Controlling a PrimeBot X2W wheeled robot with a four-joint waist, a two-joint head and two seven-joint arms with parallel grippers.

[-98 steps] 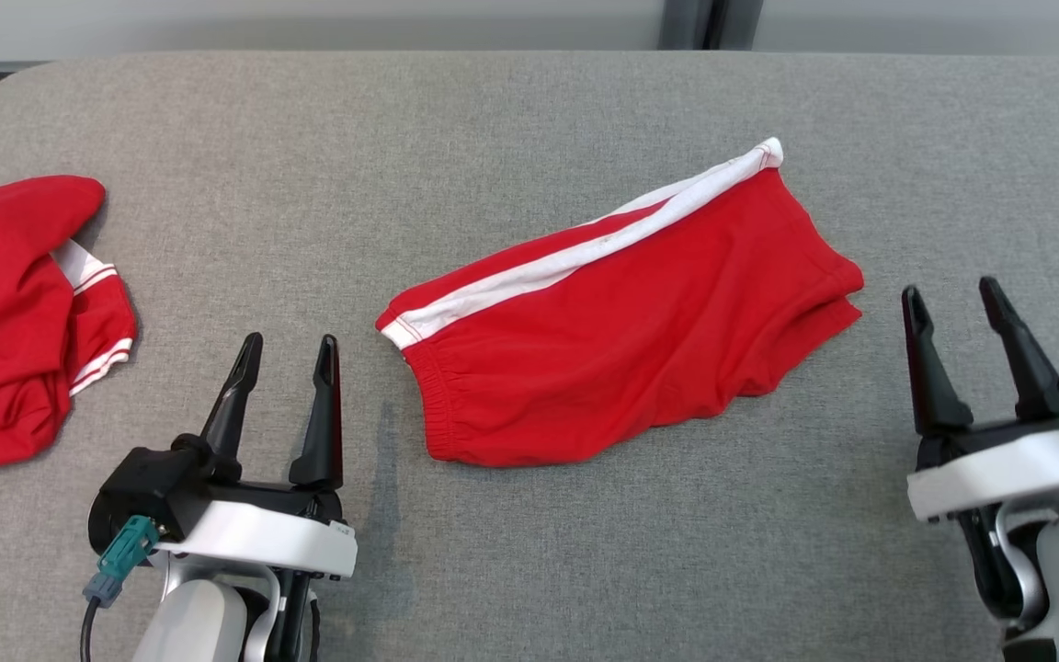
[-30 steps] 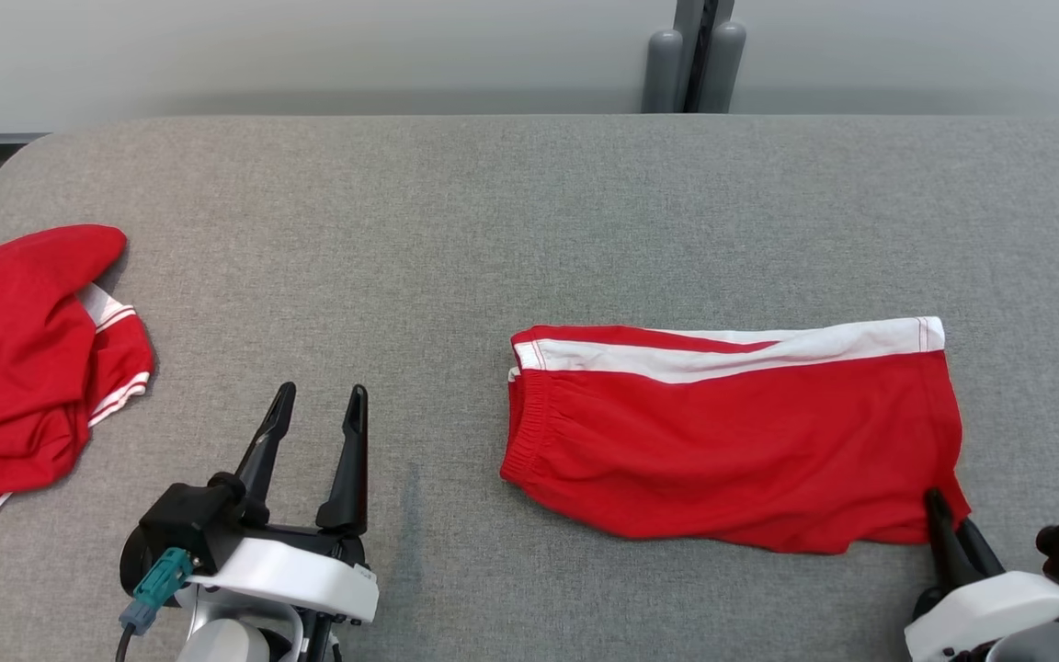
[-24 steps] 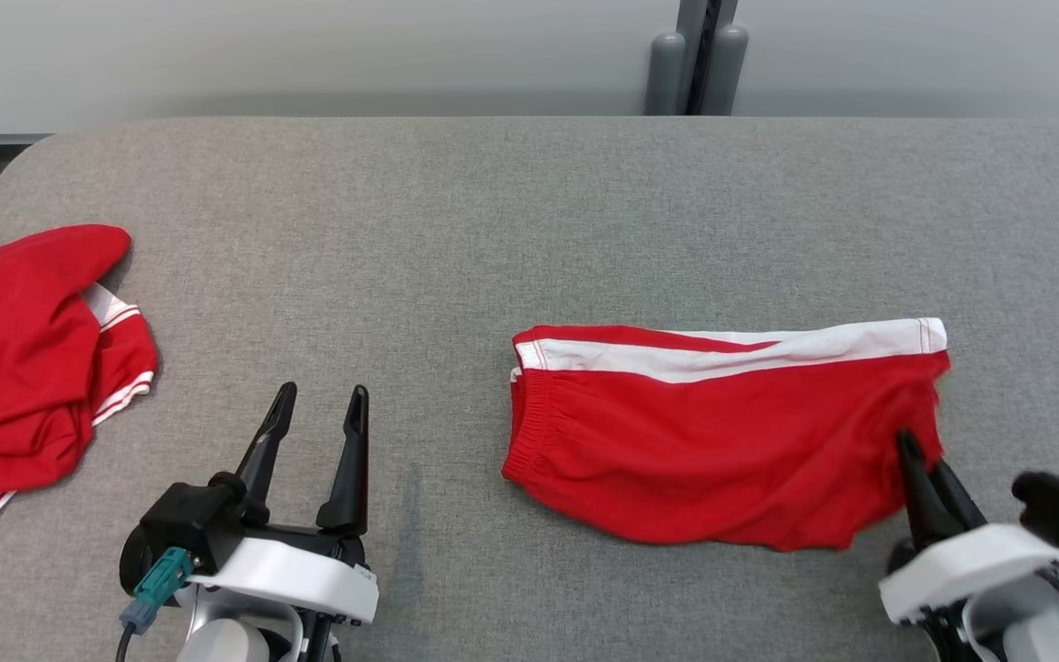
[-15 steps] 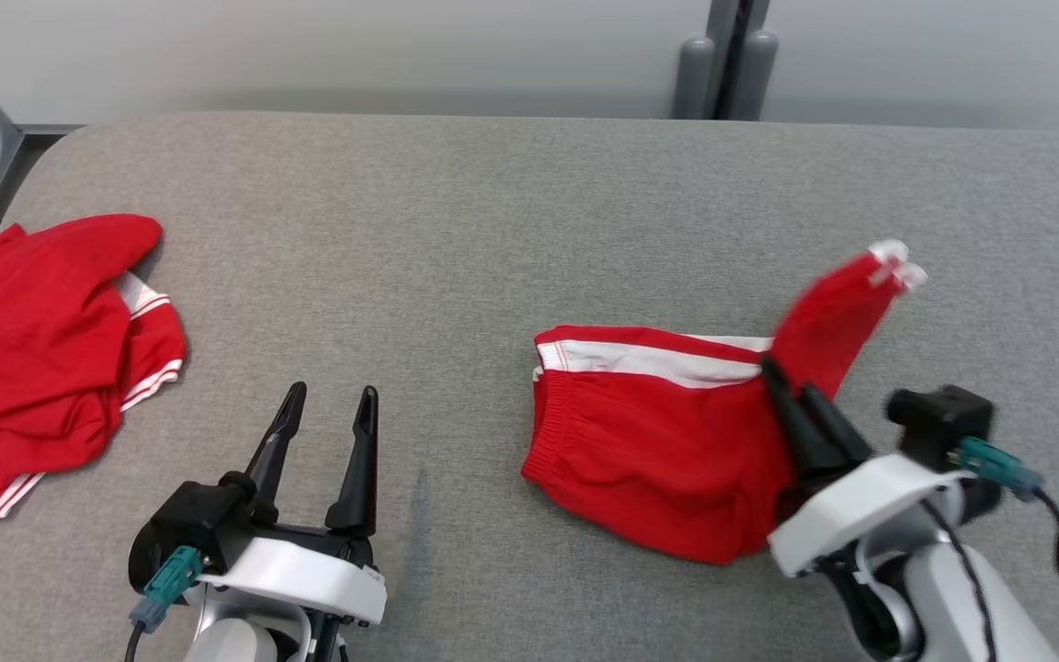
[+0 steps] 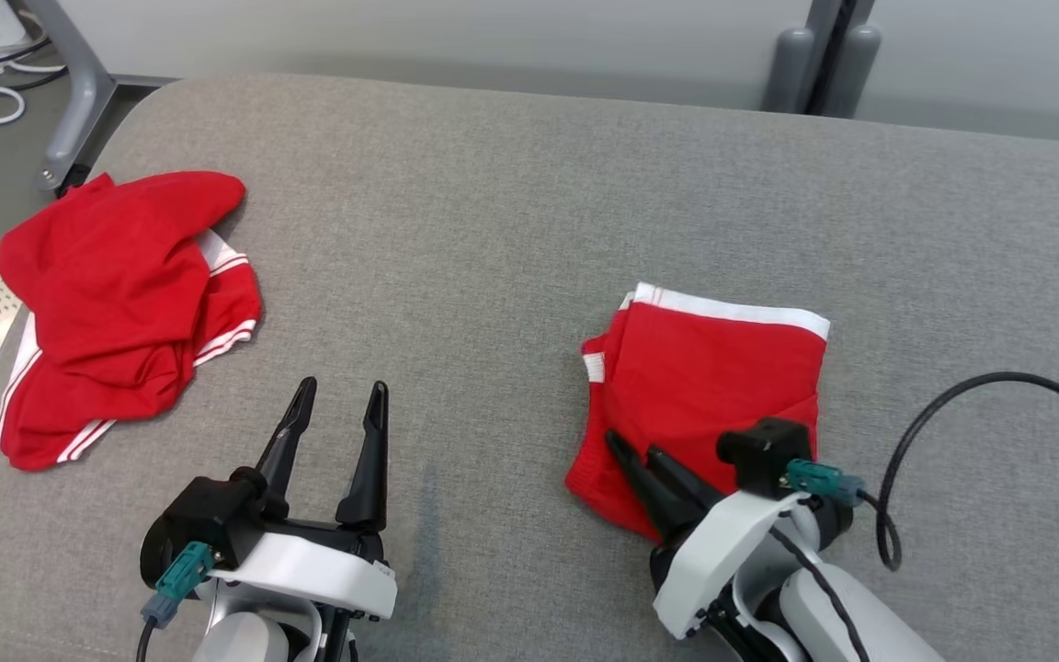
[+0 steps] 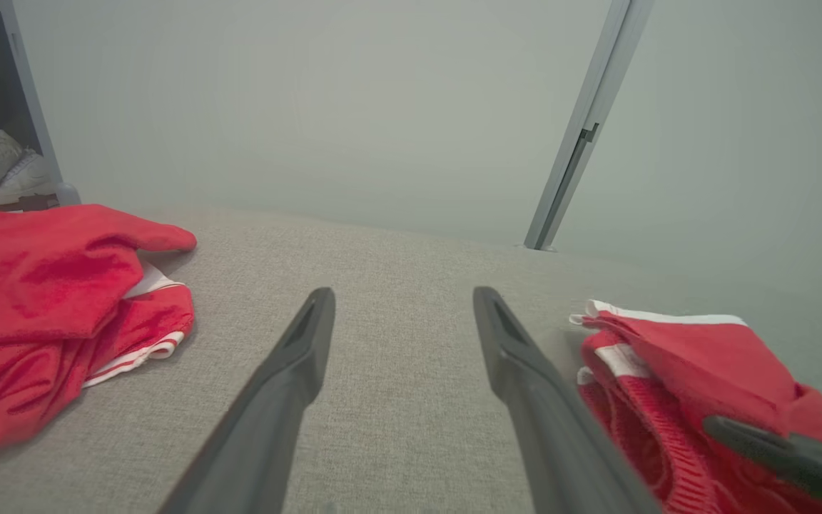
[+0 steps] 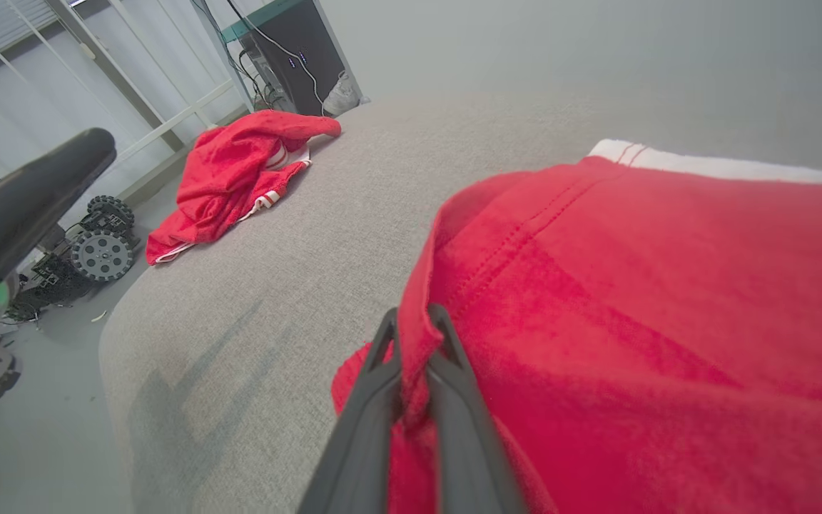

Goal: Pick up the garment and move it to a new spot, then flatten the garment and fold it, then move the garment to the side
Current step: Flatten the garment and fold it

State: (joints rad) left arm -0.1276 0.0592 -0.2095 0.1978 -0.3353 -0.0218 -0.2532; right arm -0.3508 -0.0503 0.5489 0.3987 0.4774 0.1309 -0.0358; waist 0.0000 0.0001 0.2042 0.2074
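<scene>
Your right hand (image 5: 637, 456) pinches the folded shorts (image 5: 711, 368), white-striped edge pointing away from you; your left hand (image 5: 339, 408) gapes wide, holding nothing.

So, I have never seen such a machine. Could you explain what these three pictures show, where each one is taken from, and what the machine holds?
This is a wheeled robot with two arms, each ending in a pincer with two long dark fingers. One picture looks down from a camera on its head; the other two come from cameras on its wrists, looking along the fingers.

The surface is a grey padded table. On it lie red shorts with a white stripe, folded over, and to the left a crumpled red garment.

The right pincer is shut on an edge of the red shorts; the right wrist picture shows the cloth pinched between its fingers. The left pincer is open and holds nothing, above the bare table.
</scene>
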